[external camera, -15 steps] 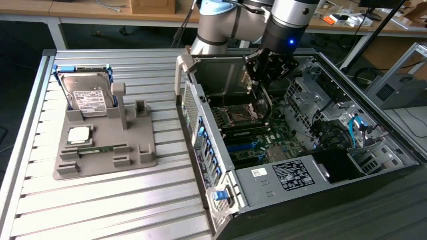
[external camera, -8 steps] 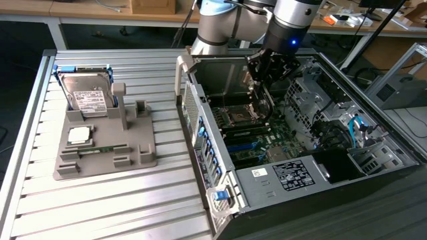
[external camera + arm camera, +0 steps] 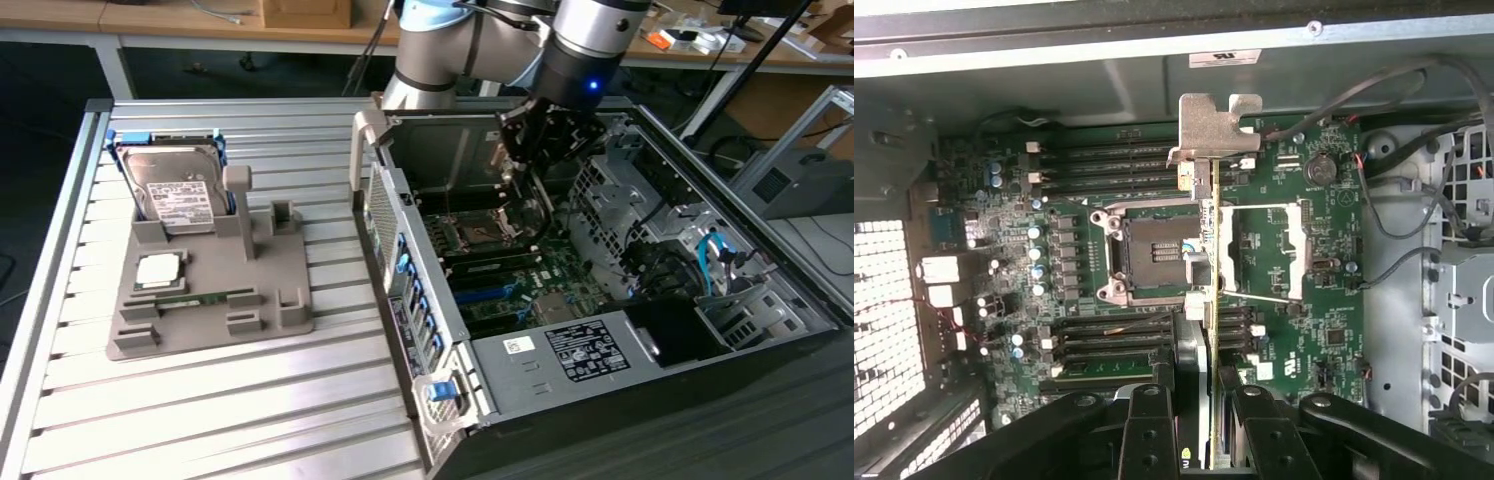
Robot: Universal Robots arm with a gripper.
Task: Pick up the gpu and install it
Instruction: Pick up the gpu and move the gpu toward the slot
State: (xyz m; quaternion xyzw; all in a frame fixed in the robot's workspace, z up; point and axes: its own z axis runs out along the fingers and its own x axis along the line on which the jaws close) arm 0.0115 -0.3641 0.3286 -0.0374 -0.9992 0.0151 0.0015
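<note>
Item: gpu (image 3: 1209, 260), carried edge-on with its silvery bracket leading, over the motherboard (image 3: 1324, 300) inside the open computer case (image 3: 400, 250). Gripper (image 3: 1201, 405): clenched on the gpu. Apparently unseated. Hard drive (image 3: 180, 195): exterior view's left.

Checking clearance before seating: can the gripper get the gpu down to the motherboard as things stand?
Probably yes. The gripper holds the gpu edge-on over the open case; nothing lies between it and the motherboard, and the cables sit off to one side.
</note>
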